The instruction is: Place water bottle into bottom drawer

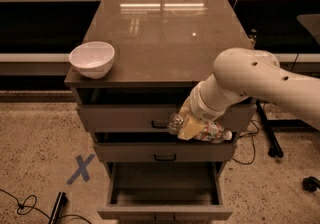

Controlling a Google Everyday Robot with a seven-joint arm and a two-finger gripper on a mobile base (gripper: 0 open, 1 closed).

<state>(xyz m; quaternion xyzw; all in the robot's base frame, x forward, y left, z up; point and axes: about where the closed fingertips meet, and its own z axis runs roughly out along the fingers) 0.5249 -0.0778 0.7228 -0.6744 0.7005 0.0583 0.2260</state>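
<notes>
The water bottle (212,132) is a clear crinkled bottle with a white cap, held sideways in front of the top drawer's front. My gripper (190,128) is shut on the bottle, its yellowish fingers (187,130) wrapped over the bottle's middle. The white arm reaches in from the right. Below, the bottom drawer (165,213) is pulled out and open, its inside bare. The bottle hangs above that drawer's right half, at about the height of the gap between the top and middle drawers.
A white bowl (92,59) sits at the cabinet top's front left corner. The middle drawer (165,152) is shut. A blue X (81,168) marks the floor left of the cabinet. Cables (30,205) lie on the floor at bottom left, and a dark stand (270,133) is at the right.
</notes>
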